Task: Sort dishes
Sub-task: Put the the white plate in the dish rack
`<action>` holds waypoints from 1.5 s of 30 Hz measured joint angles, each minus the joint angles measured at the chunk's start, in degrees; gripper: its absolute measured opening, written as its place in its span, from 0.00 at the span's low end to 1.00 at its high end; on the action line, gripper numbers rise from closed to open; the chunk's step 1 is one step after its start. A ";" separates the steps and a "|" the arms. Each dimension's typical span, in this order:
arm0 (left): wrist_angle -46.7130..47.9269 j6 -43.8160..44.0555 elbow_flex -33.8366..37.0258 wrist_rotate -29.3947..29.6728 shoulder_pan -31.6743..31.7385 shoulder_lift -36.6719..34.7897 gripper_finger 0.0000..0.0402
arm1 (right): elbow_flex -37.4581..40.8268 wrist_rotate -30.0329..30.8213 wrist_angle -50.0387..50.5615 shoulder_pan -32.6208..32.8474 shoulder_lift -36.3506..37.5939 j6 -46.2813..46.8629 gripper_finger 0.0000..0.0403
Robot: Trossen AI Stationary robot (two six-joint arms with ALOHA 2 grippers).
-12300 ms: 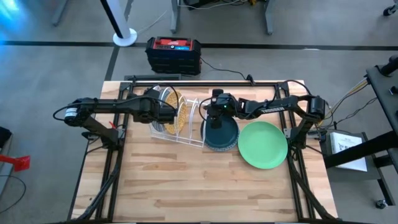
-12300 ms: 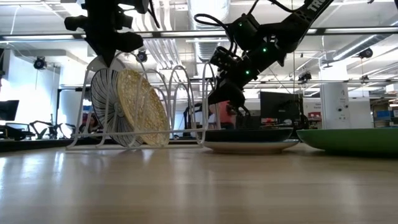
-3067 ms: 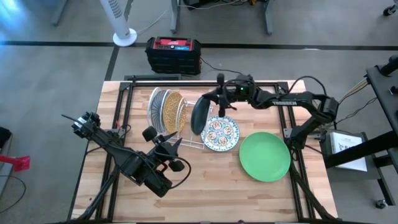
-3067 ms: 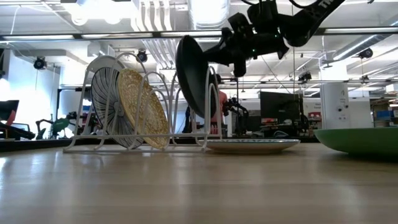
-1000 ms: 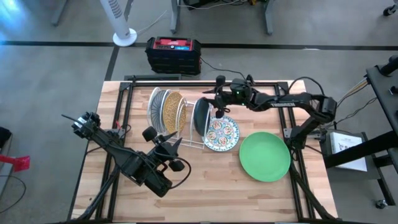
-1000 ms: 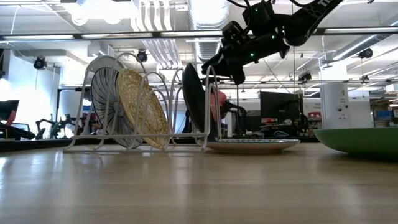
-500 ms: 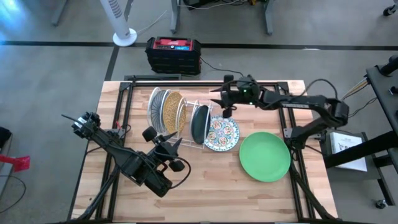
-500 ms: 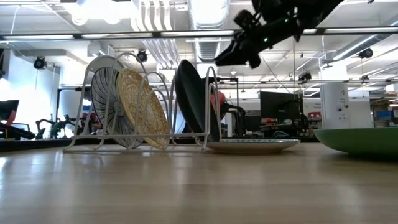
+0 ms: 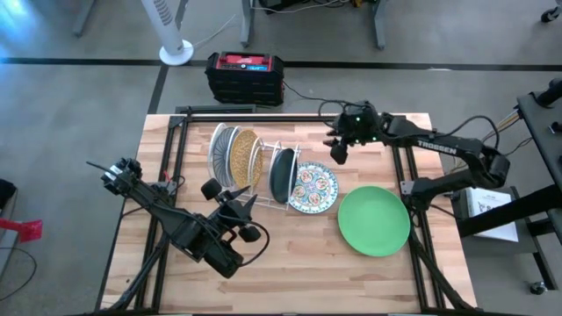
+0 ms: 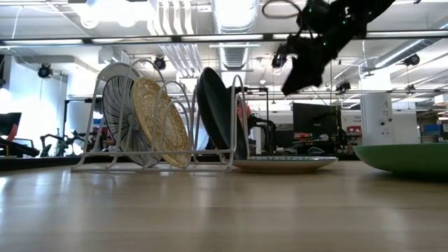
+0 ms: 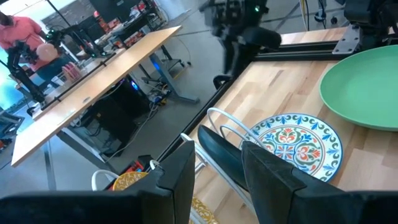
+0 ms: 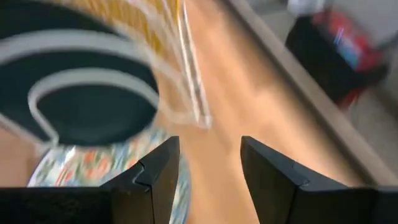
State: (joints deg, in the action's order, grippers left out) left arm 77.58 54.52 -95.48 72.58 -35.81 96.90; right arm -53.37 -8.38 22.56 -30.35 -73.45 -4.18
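The dark teal plate (image 9: 280, 175) stands on edge in the white wire rack (image 9: 263, 149) — the right hand (image 9: 338, 151) hovers beyond it, fingers apart, empty. The left hand (image 9: 213, 190) waits open near the desk's (image 9: 290, 263) middle.

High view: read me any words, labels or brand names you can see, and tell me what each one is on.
"TROSSEN": white lettering along the right arm.
Label on the red-topped black box: too small to read.
Print on the white sheet at the far right: too small to read.
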 joint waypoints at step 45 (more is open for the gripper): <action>-0.02 1.09 0.00 0.42 0.06 1.14 0.31 | 3.11 -6.72 3.99 -1.97 -21.02 7.57 0.48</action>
State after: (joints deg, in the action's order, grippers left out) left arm 77.56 55.61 -95.48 72.99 -35.75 98.04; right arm -50.25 -15.09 26.55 -32.32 -94.47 3.39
